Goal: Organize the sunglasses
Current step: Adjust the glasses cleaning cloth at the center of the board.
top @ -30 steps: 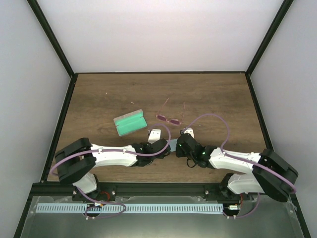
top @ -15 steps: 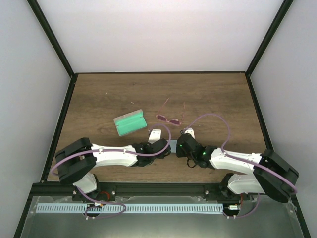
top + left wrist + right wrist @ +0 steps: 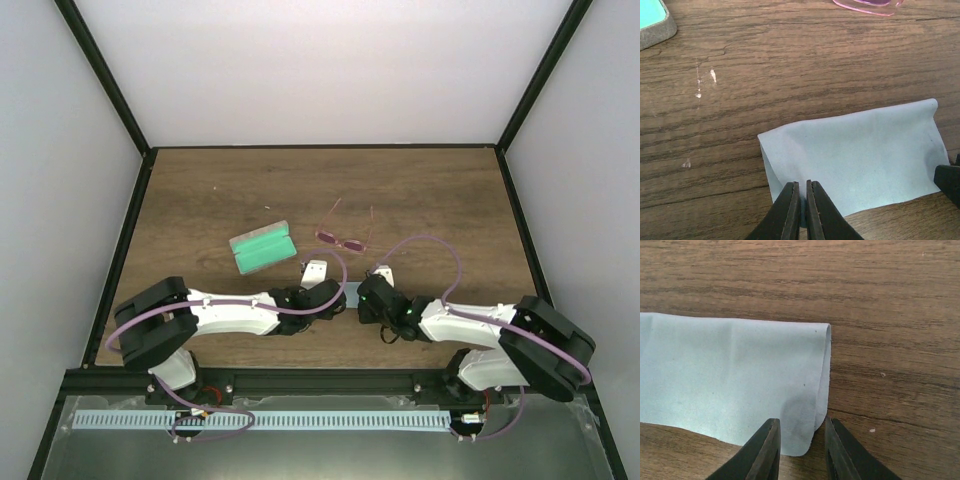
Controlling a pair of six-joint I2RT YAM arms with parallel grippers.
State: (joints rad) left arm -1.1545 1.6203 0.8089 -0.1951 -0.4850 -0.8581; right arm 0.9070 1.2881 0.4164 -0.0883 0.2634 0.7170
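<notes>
1. Sunglasses (image 3: 343, 240): they lie flat on the table (image 3: 440, 190), clear of both grippers. Seen from above, they sit at 3 o'clock from the case (image 3: 262, 247) and at 12 o'clock from the cloth (image 3: 855, 150). Both thin arms are unfolded and point toward 12 o'clock.
2. Case: it lies open with the green lining facing up.
3. Left gripper (image 3: 801, 186): the jaws are closed to a thin slit and pinch the near edge of the cloth close to its left corner.
4. Right gripper (image 3: 801, 424): the jaws are partly open. The right corner of the cloth lies in the gap between the 2 fingers (image 3: 767, 450) and is not clamped.
5. Cloth: it lies flat on the wood between the 2 grippers, folded in half with the fold along its far edge.
</notes>
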